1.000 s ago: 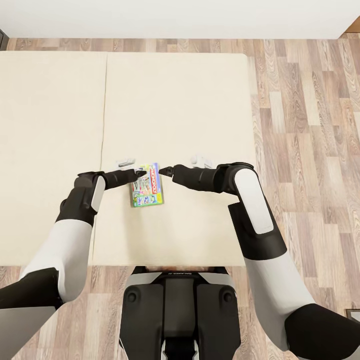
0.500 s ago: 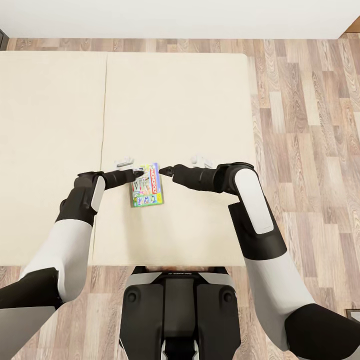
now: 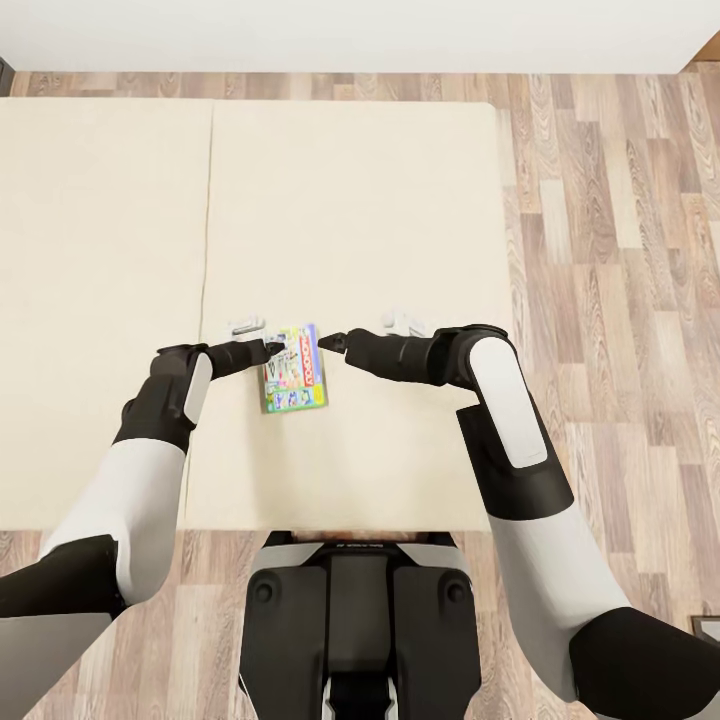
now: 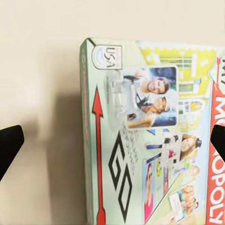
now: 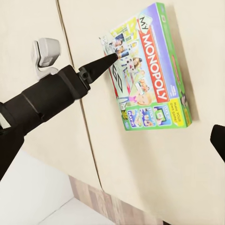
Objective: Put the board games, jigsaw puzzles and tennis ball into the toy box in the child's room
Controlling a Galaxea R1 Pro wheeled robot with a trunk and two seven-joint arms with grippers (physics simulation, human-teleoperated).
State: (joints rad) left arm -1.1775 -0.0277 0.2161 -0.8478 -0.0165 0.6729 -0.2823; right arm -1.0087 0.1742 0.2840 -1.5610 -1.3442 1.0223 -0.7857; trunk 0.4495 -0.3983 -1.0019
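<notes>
Beige bed [image 3: 350, 200] fills the scene, and flat on it lies a pale-green board game [image 3: 294, 369] with red Monopoly band; left gripper [image 3: 277, 347] spread wide over it, right gripper [image 3: 328, 341] also parted.

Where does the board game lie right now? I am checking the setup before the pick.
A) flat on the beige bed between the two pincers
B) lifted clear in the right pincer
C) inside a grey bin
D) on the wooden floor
A: the board game lies flat on the bed, with the left pincer and right pincer at its far corners.
</notes>
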